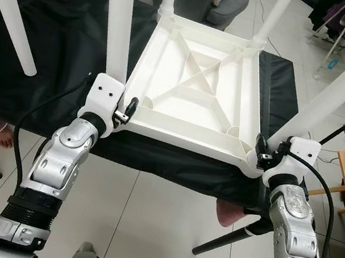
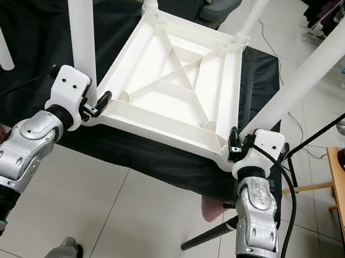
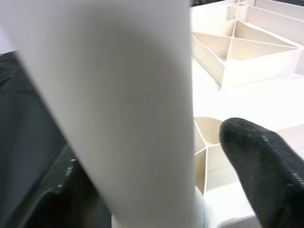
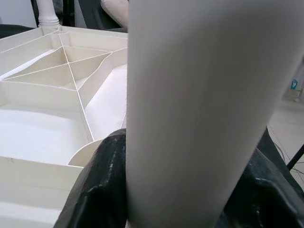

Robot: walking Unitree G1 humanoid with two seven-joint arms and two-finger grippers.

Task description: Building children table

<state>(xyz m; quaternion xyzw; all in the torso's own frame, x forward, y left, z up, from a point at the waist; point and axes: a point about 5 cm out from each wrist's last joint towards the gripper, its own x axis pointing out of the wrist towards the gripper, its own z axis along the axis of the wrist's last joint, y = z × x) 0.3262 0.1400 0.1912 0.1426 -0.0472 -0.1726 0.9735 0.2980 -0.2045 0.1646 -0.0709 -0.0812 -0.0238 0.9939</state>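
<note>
We are reaching both arms forward, our left gripper (image 1: pixel 125 110) clamping at centre left of frame, our right gripper (image 1: pixel 261 152) clamping at centre right.

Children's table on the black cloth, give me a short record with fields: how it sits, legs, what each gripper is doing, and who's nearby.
table: white plastic tabletop, upside down, ribbed underside up, on black cloth
legs: four white legs standing up from the corners
left gripper: shut on near-left leg
right gripper: shut on near-right leg
nearby: person's bare foot on the floor at left
</note>
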